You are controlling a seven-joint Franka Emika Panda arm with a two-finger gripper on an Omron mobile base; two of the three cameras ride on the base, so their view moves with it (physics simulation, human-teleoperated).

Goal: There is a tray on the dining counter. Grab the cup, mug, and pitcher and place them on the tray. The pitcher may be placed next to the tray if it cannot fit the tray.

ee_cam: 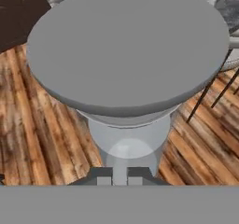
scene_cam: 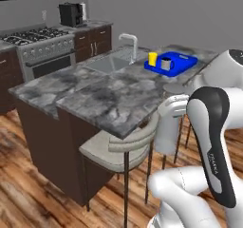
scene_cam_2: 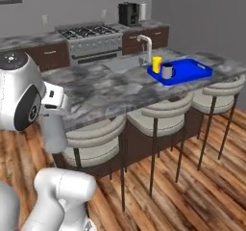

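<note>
Left base view: my gripper (scene_cam: 172, 112) points downward off the edge of the dining counter (scene_cam: 95, 96), clamped tight on the top end of the pitcher (scene_cam: 167, 134). The pitcher hangs upright beneath it, over a stool (scene_cam: 118, 148), its long axis vertical. The tray (scene_cam: 184, 61) lies well apart from my gripper, further along the counter and higher up. The mug (scene_cam: 165, 63) stands on the tray. The cup (scene_cam: 152, 58) stands at the tray's corner nearest the faucet (scene_cam: 129, 44); I cannot tell whether it is inside the rim or just beside it.

Right base view: seen from the other side, the tray is far along the counter to the right of my gripper (scene_cam_2: 54, 110). The pitcher (scene_cam_2: 54, 131) dangles below counter height at the end opposite the tray. The mug stands near the tray's front left corner, and the cup is just behind it.

Hand view: my two finger tips (ee_cam: 103, 178) sit almost together around a narrow part of the pitcher. Its body narrows away from me below its top, a broad grey disc, with wooden floor around it.

In my judgement, the pitcher is the last thing to deliver. It must be raised above the counter and carried sideways to the tray. Much of the tray beyond the mug is bare, so the pitcher may fit there upright.
</note>
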